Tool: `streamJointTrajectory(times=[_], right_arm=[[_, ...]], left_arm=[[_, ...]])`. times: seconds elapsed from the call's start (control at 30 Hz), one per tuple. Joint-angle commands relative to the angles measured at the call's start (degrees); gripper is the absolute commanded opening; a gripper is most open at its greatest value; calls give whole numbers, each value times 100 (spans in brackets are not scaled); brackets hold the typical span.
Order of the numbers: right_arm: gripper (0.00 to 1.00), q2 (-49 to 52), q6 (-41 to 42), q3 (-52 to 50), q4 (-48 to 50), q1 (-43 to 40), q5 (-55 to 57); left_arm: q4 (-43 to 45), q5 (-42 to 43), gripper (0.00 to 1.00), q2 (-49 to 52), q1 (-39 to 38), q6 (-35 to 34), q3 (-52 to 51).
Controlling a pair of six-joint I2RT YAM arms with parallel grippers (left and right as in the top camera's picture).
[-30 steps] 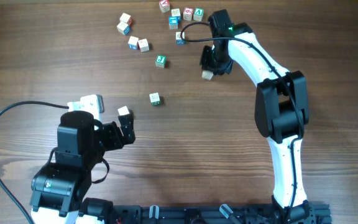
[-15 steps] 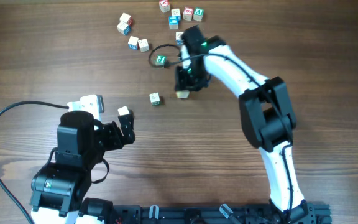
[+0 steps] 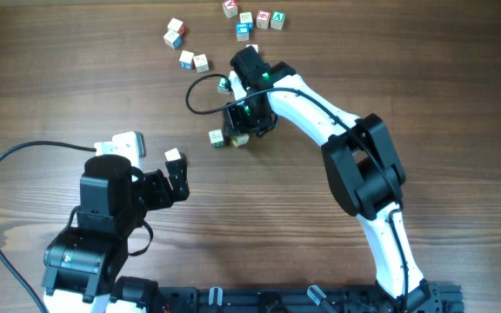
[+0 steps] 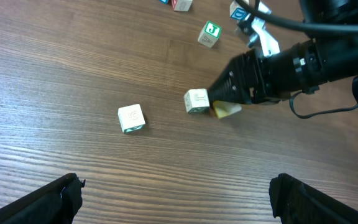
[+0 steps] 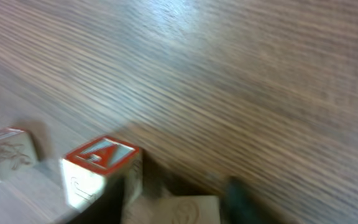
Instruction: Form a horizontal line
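My right gripper [image 3: 240, 132] is shut on a pale wooden cube [image 4: 225, 110] and holds it low, right beside a lone pale cube [image 3: 217, 137]. The two cubes look nearly touching in the left wrist view, where the lone cube [image 4: 196, 100] lies left of the held one. In the right wrist view the held cube [image 5: 179, 210] sits at the bottom edge, with a red-faced A cube [image 5: 101, 168] close on its left. Another pale cube [image 3: 174, 156] lies apart, further left. No touching row of three cubes is in view. My left gripper [image 3: 177, 181] is open and empty, also in its wrist view [image 4: 176, 199].
A green J cube [image 3: 224, 84] lies just behind the right gripper, also in the left wrist view [image 4: 210, 34]. Several loose letter cubes [image 3: 255, 17] [image 3: 181, 36] lie at the far edge. The right arm's black cable [image 3: 200, 87] loops over the table.
The right arm has swung left and toward me with the pale cube, from open table to beside the lone cube. The left arm has not moved.
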Motion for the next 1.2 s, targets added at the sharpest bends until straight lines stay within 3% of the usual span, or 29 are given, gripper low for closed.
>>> streamJointTrajectory(times=[0.0, 0.13, 0.37, 0.4, 0.57, 0.6, 0.67, 0.7, 0.73, 0.87, 1.03, 1.17], right_arm=[[66, -39, -90, -144, 98, 17, 293], [82, -42, -87, -136, 232, 9, 306], [91, -116, 396, 66, 138, -348, 306], [90, -133, 522, 66, 92, -407, 306], [64, -149, 787, 63, -304, -741, 90], [59, -149, 737, 63, -345, -758, 96], [50, -149, 487, 63, -319, -761, 87], [42, -149, 350, 63, -251, -756, 87], [33, -149, 208, 63, -146, -743, 87], [5, -149, -251, 63, 507, -640, 83], [5, -149, -275, 63, 1056, -376, 68], [5, -133, -317, 50, 1217, 2, 70]], left_arm=[[15, 70, 100, -20, 7, -52, 22], [44, 166, 100, -20, 7, -59, 22], [81, 540, 100, 2, 7, -55, 22], [83, 540, 100, 11, 7, -55, 22], [81, 538, 100, 170, 7, -44, 22], [81, 529, 88, 232, 7, -28, 22], [79, 337, 33, 393, 7, -35, 22], [72, 203, 22, 498, 13, -79, 22], [72, 59, 4, 610, 35, -173, 22], [35, -984, 4, 1126, 396, -1375, 22], [20, -1298, 4, 1663, 1255, -2612, 22], [22, -1241, 4, 2061, 2037, -2796, 22]])
